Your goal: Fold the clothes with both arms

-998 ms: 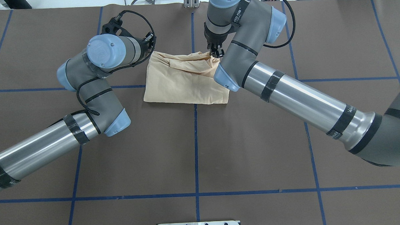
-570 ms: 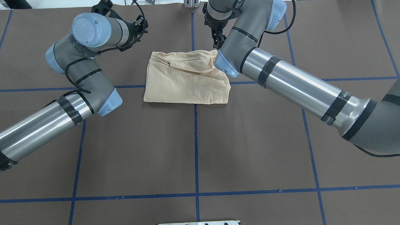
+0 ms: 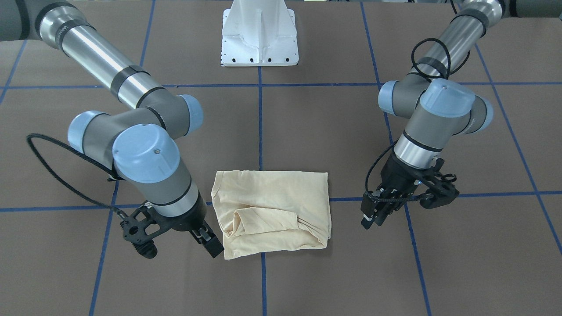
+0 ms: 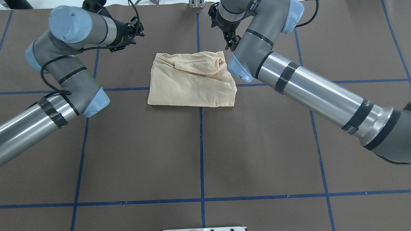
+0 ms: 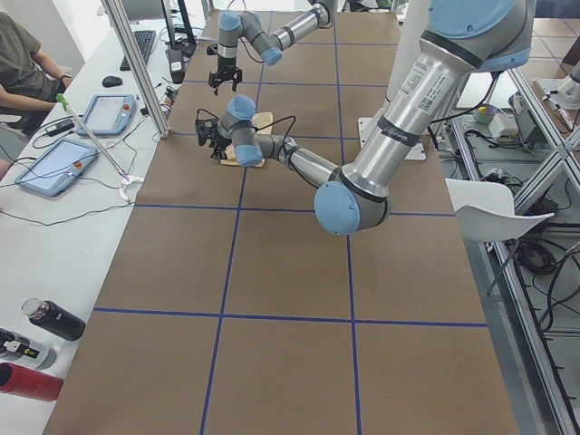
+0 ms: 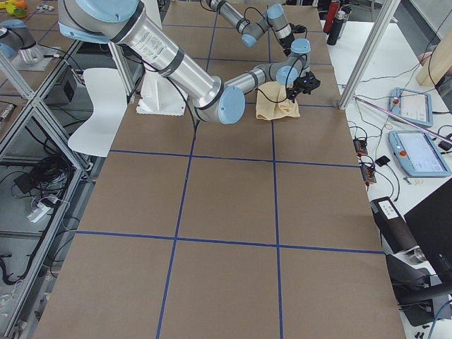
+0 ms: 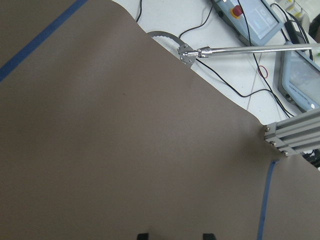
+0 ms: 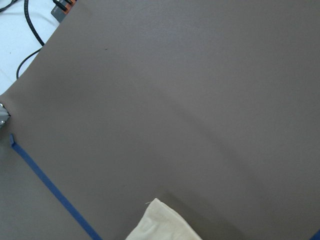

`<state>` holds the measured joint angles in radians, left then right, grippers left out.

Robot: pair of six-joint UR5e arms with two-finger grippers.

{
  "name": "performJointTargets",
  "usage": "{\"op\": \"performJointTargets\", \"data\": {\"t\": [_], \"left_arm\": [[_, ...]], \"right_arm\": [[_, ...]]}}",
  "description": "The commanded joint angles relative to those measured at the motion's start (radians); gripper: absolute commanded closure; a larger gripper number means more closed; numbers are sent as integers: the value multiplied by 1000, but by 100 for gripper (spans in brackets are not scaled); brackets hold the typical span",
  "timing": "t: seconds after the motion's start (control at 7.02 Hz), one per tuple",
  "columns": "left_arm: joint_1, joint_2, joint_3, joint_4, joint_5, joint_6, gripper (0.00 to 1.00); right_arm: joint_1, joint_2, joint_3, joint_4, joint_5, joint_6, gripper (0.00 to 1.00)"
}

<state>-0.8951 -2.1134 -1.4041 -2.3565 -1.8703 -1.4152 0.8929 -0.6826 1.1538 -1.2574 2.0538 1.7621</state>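
The pale cream T-shirt (image 4: 190, 80) lies folded into a rough rectangle on the matte brown table cover (image 4: 199, 146), on the far half from the robot's base and across the centre blue tape line (image 4: 201, 146). Its cloth is thin and soft. The near part is smooth and flat, while the far edge carries a puffy, creased roll of fabric with a bunched knot at its right corner.

The right gripper (image 3: 210, 242), black and angular below a grey wrist with a rounded light-blue cap, hangs just beside that bunched corner with its jaws parted and no cloth in them. The left gripper (image 3: 372, 218) hangs over bare cover, well apart from the shirt's left edge. Its two black fingertips (image 7: 143, 235) stand apart with nothing between them.
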Motion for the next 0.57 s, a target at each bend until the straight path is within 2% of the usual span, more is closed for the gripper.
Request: {"op": "performJointTargets", "data": {"t": [0.0,0.14,0.43], "left_arm": [[-124,157,-100,2,-192,328,53],[-193,232,-125,2,-261,487,52],[-290,367,-168,2,-306,742,51]], "right_arm": [[148,-188,125,-23,167,-352,0],[226,-272,144,-23,210,-530,0],[345,-403,164,-39,232,-877,0]]}}
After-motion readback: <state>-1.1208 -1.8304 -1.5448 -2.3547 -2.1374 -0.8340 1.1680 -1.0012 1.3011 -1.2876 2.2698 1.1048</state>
